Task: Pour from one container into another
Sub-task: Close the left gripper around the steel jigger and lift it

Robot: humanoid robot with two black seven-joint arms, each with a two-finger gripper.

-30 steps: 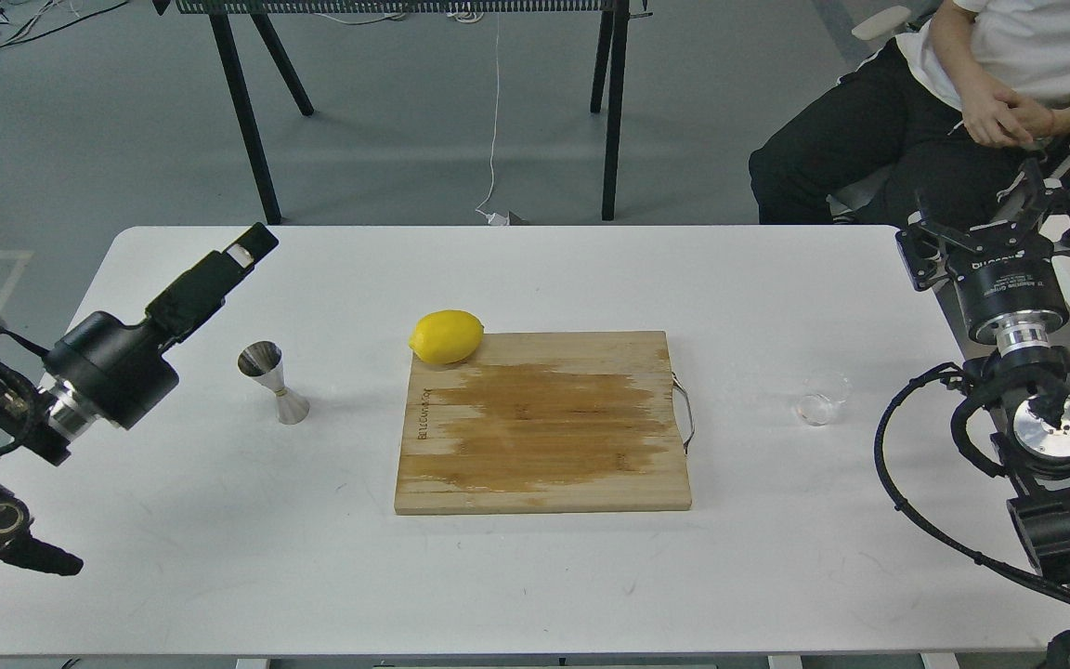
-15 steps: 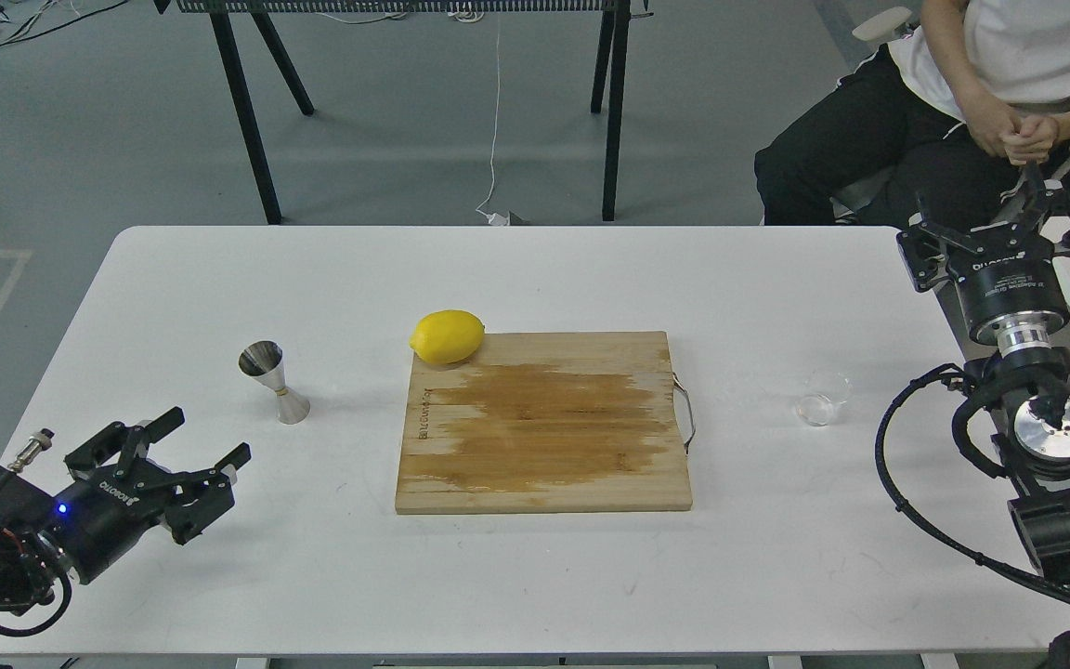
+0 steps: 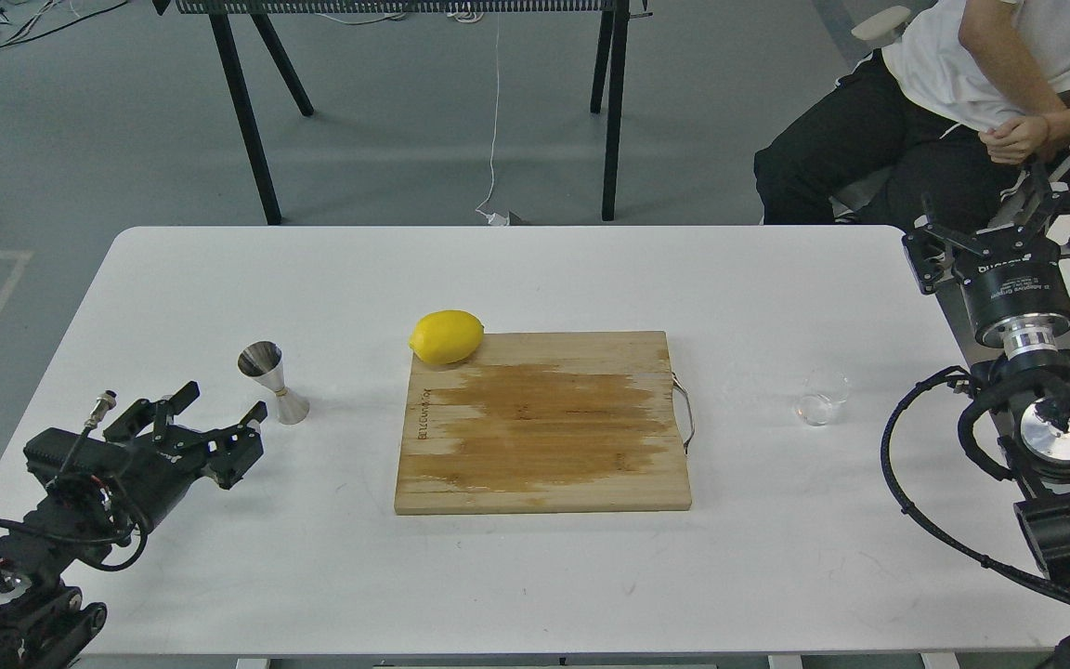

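Observation:
A small clear glass cup (image 3: 822,398) stands on the white table (image 3: 535,279), right of the cutting board. The shiny steel hourglass jigger (image 3: 272,382) stands upright on the table's left side. My left gripper (image 3: 219,418) is open and empty, low over the table just in front of and left of the jigger, not touching it. My right gripper (image 3: 1004,228) is open and empty at the table's far right edge, well behind and right of the glass cup.
A wooden cutting board (image 3: 544,423) with a wet patch lies mid-table, a yellow lemon (image 3: 447,336) at its back left corner. A seated person (image 3: 962,102) is behind the right gripper. Black table legs (image 3: 247,121) stand beyond the far edge.
My left arm swung down from a raised pose to the table's front left, then moved right toward the jigger. The right gripper shifted slightly right. The person moved their hands.

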